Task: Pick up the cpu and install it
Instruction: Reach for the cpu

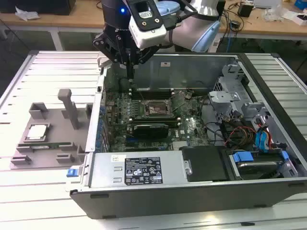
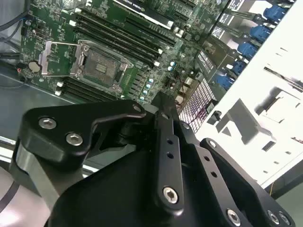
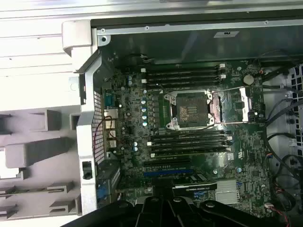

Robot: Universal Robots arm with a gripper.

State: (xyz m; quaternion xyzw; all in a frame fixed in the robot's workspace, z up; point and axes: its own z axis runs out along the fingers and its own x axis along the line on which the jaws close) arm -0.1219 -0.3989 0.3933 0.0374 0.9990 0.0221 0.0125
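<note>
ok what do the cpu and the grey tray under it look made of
The cpu: pale silvery top with a dull sheen, likely metal. The grey tray: even matte grey, blocky moulded shapes, probably plastic.

Setting: robotics lab, bench rigged for computer-assembly work.

Evidence, exterior view:
- Robot arm [image 1: 199,21] at top centre, hanging over the work area.
- Desktop computer case [image 1: 168,194] lying open across the middle and right of the frame. The motherboard [image 1: 192,125], drive bays and wiring are exposed.
- Slatted metal table [image 1: 33,196] under everything, pale grey, of the profile-rail type.
- Grey moulded parts fixture [image 1: 60,120] at centre left, with shaped pockets and an upright post.
- Wooden workbenches [image 1: 81,17] along the top edge, with loose cables and a black power adapter [image 1: 245,8] at upper right.

No domestic furnishings. The gear is all technical.
</note>
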